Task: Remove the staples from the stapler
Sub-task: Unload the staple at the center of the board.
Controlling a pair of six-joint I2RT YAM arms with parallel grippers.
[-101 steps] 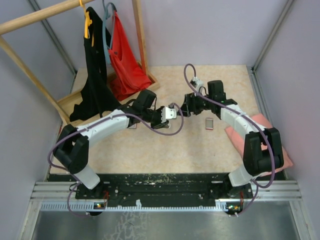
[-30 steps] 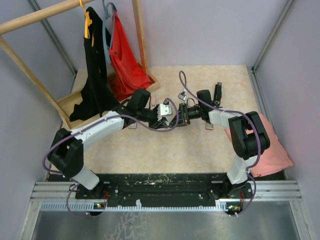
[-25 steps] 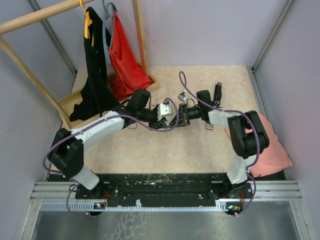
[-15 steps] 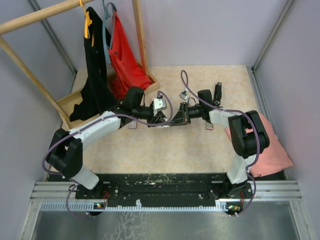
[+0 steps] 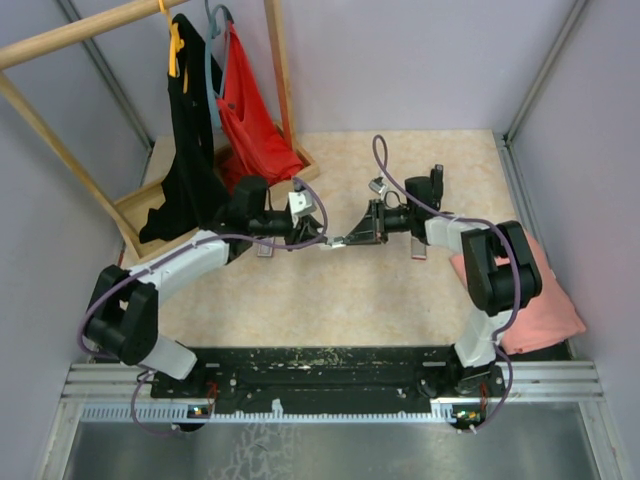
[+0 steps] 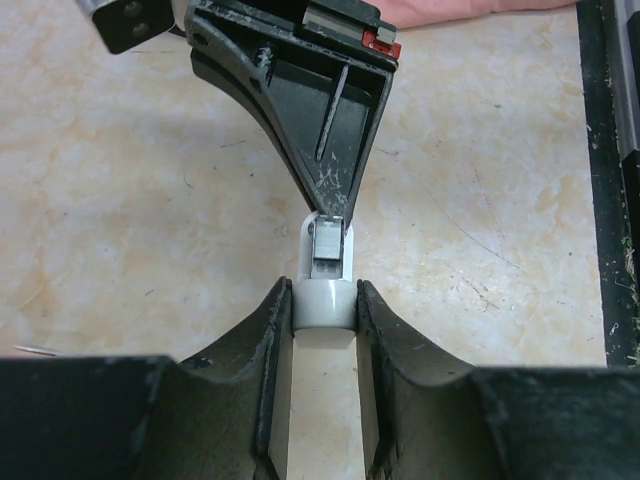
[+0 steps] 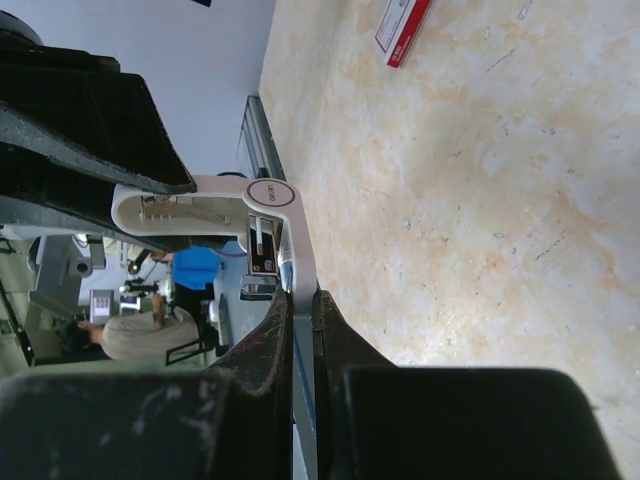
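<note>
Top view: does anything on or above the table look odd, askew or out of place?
The stapler is held above the table between the left tool and the right tool, opened into an L at its hinge; it looks deliberate, not damaged. A crumpled pink cloth lies at the table's right edge.

1. A wooden clothes rack (image 5: 80, 38) stands in the far left corner.
2. On it hang a black garment (image 5: 190, 130) on a yellow hanger (image 5: 175, 50) and, just right of it, a red garment (image 5: 250, 120).
3. Pale lilac walls (image 5: 400, 60) rise behind and beside the rack.
4. A beige marbled tabletop (image 5: 330, 300) spreads out from the rack's base.
5. A pink cloth (image 5: 555, 310) lies at the right edge, well apart from the rack.
6. Light is soft and even.
</note>
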